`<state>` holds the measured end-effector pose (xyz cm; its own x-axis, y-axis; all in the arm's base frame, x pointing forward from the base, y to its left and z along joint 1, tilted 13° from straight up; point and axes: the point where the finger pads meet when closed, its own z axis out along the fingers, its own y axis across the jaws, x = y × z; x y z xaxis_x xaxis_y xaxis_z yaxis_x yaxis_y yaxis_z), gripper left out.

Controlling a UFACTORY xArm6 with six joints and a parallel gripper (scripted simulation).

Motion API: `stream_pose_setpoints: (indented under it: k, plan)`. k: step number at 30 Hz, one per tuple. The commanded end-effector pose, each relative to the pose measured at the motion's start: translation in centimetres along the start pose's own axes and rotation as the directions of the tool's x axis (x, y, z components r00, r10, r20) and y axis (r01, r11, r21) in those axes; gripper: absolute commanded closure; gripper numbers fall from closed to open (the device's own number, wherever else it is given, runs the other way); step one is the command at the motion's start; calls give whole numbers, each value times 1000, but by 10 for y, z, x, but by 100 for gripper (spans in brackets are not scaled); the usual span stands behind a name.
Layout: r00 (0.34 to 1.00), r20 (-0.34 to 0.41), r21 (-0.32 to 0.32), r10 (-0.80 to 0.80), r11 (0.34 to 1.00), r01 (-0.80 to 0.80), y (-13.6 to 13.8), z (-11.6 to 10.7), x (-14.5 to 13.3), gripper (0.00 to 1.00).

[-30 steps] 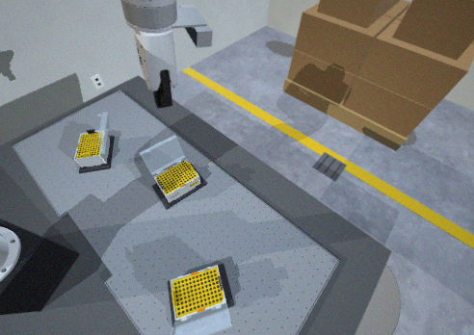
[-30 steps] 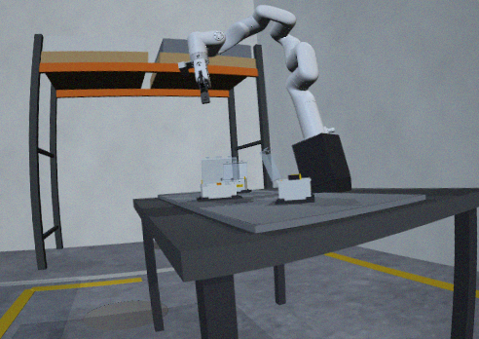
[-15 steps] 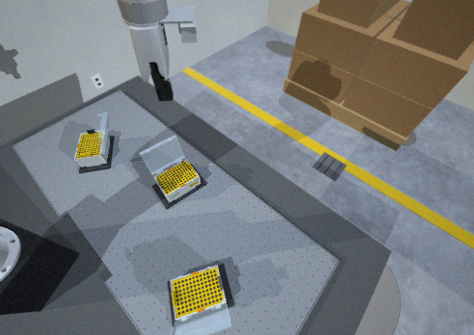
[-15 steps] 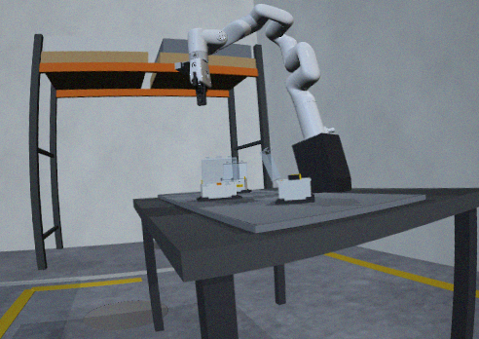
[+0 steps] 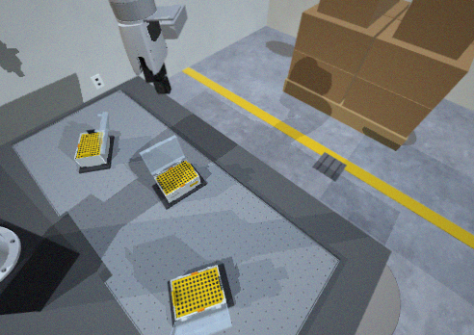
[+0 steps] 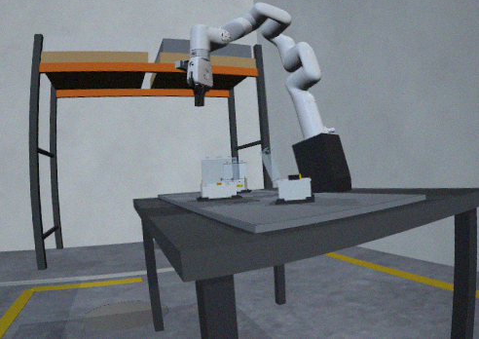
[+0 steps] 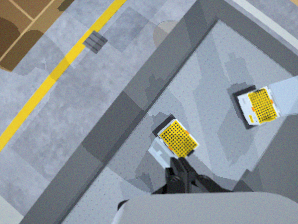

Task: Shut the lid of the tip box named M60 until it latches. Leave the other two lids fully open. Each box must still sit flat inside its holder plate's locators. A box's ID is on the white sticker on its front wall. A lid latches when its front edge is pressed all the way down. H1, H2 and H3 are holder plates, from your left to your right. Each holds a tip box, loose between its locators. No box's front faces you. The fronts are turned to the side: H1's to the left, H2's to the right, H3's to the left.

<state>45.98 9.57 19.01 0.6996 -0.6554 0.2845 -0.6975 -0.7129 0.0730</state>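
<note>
Three white tip boxes with yellow tip racks sit on dark holder plates on the table, all lids open. The far-left box has its lid upright. The middle box has its lid tilted back. The near box has its lid tilted back. The ID stickers are too small to read. My gripper is shut and empty, high above the table's far edge, over the middle box in the wrist view.
The arm's black base stands at the table's back corner. A shelf rack stands behind the table. Stacked cardboard boxes and a yellow floor line lie beyond the table.
</note>
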Motion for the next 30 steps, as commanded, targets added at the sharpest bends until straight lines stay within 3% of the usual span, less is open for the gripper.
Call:
stream_pose_setpoints:
  k: [1,17,30]
  plan:
    - [994,-48,13,98,995,-98,-18,2,-9,100]
    - [945,-103,92,311,949,-302,-58,10,-40,100]
    - [887,-104,168,450,887,-431,-87,15,-70,100]
